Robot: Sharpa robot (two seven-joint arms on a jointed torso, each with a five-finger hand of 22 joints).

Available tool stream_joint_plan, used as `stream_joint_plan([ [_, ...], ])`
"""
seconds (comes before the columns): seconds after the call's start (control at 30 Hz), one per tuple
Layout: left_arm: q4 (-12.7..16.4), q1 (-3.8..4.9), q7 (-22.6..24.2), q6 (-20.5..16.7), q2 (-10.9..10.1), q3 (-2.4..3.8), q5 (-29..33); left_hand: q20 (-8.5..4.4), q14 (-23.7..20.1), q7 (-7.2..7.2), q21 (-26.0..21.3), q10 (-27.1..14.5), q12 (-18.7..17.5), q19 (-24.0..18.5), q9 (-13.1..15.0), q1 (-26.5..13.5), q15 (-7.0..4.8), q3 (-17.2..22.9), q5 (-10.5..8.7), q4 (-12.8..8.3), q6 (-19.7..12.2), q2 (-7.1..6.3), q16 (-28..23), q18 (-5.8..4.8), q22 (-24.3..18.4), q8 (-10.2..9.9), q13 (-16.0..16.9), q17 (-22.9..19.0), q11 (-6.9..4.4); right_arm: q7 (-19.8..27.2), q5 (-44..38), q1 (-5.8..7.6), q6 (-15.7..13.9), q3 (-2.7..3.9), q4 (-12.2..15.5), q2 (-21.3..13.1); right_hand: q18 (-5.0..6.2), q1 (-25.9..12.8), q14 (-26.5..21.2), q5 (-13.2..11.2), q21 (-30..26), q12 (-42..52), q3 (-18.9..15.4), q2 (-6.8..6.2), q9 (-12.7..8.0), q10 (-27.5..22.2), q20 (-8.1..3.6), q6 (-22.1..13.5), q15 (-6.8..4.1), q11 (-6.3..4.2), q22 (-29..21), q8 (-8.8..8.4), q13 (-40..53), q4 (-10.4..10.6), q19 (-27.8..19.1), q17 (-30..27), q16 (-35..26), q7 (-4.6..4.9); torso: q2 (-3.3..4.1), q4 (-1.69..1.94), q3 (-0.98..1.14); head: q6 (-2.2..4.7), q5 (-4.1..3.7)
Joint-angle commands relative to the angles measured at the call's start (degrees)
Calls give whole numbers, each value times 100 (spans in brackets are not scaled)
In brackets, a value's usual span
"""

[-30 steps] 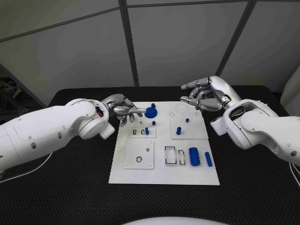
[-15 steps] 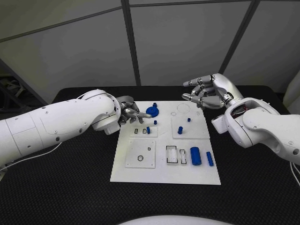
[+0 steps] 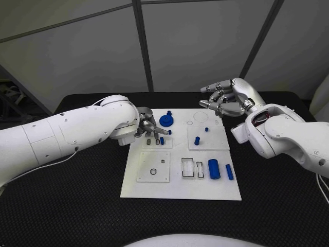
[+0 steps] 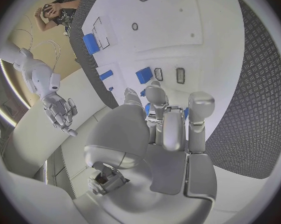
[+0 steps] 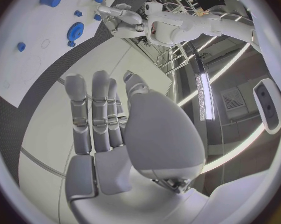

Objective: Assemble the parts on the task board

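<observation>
Task board point(image 3: 181, 177): white rigid plate, laid flat mid-table, long axis running away from the robot.

Left hand point(image 3: 149, 128): lowered over the board's far left portion, fingers curled down among small parts; whether anything is gripped cannot be told.

Right hand point(image 3: 227, 100): raised off the board's far right corner, fingers loosely spread, nothing held.

Blue gear point(image 3: 165, 121): lying flat at the far end, just beside the left hand.

Blue cylinders point(image 3: 214, 169): two laid side by side at near right, axes along the board's length. Judged light, stiff and smooth; best pinched across the middle.
</observation>
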Motion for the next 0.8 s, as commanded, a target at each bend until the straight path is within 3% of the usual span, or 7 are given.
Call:
stream_joint_plan([
  [0.03,-27,13,-99,329,47,-1,-126,7,274,-10,-5,23,-27,-35,17,-14,-10,-4,-27,22,-41,-22,-53,-18,-7,25,1,90,10,-10,6,16,-1,6,-10,17,47,31,15,20,-56,-31,4,-11,-2,2,7,-8,6,16,-27,-18,-15,-11,-50,-2,-29,11,-2,2,-1,-17,2],
  [0.67,-144,15,-81,552,217,-2,-174,15,256,6,2,-19,-134,-106,286,212,-6,97,-23,-57,-107,-18,-96,-9,10,12,88,51,28,-77,139,18,74,6,18,55,63,-17,9,37,-185,-40,10,19,-1,-16,16,0,15,23,-133,-18,-59,22,-79,3,-89,17,-1,9,-5,-55,17],
  [0.8,-158,15,-87,583,233,-2,-195,17,256,9,3,-21,-143,-114,329,253,-5,111,-23,-72,-114,-17,-96,-7,13,10,108,53,28,-91,179,18,97,6,31,61,64,-17,12,46,-196,-39,14,25,-2,-15,16,-2,15,22,-140,-20,-64,23,-79,4,-94,17,-1,-1,3,-58,21],
])
